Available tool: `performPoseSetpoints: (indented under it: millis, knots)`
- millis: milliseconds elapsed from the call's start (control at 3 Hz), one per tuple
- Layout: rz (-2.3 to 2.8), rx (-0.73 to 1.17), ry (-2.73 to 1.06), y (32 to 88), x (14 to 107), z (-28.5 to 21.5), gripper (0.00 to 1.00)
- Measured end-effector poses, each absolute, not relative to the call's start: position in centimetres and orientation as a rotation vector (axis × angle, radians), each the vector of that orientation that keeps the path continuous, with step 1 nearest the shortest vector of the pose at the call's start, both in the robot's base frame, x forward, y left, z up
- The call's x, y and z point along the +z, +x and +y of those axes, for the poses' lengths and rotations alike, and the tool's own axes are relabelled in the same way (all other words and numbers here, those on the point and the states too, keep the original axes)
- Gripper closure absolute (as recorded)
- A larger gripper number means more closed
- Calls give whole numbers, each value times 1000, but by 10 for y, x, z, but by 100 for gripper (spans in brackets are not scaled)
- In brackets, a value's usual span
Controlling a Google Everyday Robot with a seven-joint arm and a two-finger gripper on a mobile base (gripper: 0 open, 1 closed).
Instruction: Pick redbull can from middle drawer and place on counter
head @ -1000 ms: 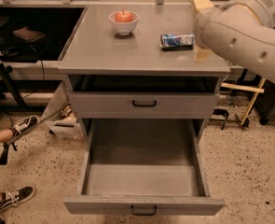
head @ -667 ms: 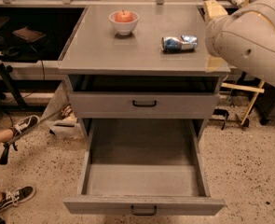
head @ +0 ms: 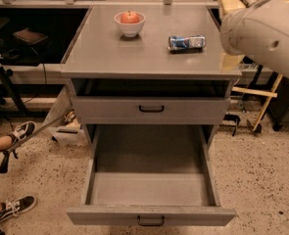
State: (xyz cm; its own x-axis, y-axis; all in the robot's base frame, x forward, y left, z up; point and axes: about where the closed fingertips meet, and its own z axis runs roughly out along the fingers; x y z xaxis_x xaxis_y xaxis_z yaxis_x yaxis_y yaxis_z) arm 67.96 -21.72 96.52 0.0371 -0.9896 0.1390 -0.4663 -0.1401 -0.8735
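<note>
The redbull can (head: 186,42) lies on its side on the counter (head: 134,53), right of centre, blue and silver. My gripper (head: 228,32) is at the counter's right edge, just right of the can and apart from it. Its two beige fingers (head: 230,5) stand apart, one above and one below the white arm shell, with nothing between them. The middle drawer (head: 151,189) is pulled fully out, and its grey tray floor is bare. Its low front panel has a small black handle (head: 150,222).
A white bowl (head: 130,23) holding a red apple stands at the counter's back, left of the can. The taller drawer front (head: 151,109) above the open drawer is shut. A person's shoes (head: 16,131) are on the floor at left. A wooden frame (head: 261,102) is at right.
My arm and gripper have drawn back to the right, away from the can. The can stays lying on the counter.
</note>
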Motion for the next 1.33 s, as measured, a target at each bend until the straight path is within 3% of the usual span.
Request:
performPoseSetpoints:
  millis: [333, 667, 1000, 1333]
  knots:
    - [1594, -1076, -1661, 601, 983, -258, 0]
    - [1746, -1281, -1537, 493, 1007, -321, 0]
    - [1785, -1509, -1325, 392, 1047, -346, 0]
    - [1718, -1540, -1223, 359, 1083, -331, 0]
